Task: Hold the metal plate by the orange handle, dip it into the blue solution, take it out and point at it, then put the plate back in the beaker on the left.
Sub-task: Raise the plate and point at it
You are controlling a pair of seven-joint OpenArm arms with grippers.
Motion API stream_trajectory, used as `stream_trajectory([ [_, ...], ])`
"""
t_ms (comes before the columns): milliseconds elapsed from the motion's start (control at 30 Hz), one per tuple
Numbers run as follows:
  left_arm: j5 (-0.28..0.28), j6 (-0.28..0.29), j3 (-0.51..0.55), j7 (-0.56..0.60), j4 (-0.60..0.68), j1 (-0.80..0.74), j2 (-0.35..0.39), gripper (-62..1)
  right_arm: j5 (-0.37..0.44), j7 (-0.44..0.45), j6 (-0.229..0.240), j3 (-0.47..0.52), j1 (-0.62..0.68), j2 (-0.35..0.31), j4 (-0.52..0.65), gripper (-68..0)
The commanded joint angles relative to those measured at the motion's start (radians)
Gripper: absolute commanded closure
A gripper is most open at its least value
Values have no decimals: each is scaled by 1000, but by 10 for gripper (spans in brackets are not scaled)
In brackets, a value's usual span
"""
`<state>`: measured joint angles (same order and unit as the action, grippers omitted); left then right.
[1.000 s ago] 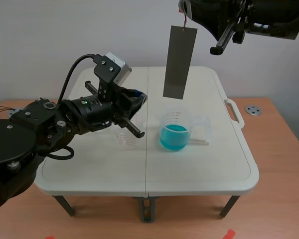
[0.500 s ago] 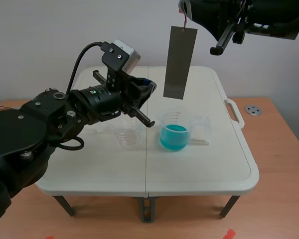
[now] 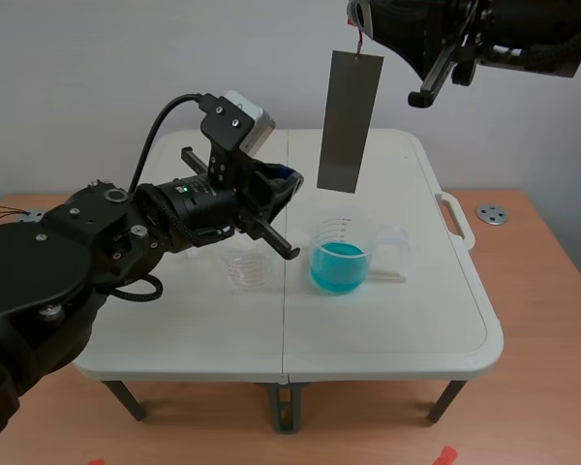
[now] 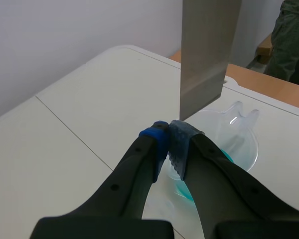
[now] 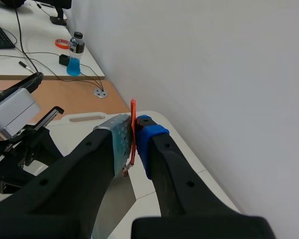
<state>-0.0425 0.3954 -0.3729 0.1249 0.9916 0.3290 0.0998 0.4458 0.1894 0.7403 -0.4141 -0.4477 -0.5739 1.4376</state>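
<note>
Two containers: large beaker (image 3: 353, 250) holds blue solution (image 3: 338, 265), small clear beaker (image 3: 246, 267) just beside it. My right gripper (image 5: 135, 137) clamps orange handle (image 5: 133, 124) of metal plate (image 3: 349, 121); left gripper (image 4: 168, 138) closed on nothing.

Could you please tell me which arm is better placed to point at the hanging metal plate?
Left. The left end effector, shut, is aimed at the lower edge of the metal plate just ahead; the right end effector is shut on the orange handle, suspending the plate.
</note>
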Motion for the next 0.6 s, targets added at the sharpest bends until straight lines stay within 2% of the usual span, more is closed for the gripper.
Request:
stream_trajectory([
  [0,7,0,1,18,19,3,-8,-12,18,14,5,18,-11,-10,15,-11],
  [167,8,-12,1,45,19,2,0,-12,18,7,5,18,-12,-10,15,-11],
  [267,19,-22,1,73,39,1,45,-12,18,7,5,18,-12,-10,15,-11],
  [400,118,-63,5,85,116,-26,180,-12,18,7,5,18,-12,-10,15,-11],
  [567,251,-73,57,92,232,-120,418,-12,18,6,5,18,-12,-10,15,-11],
])
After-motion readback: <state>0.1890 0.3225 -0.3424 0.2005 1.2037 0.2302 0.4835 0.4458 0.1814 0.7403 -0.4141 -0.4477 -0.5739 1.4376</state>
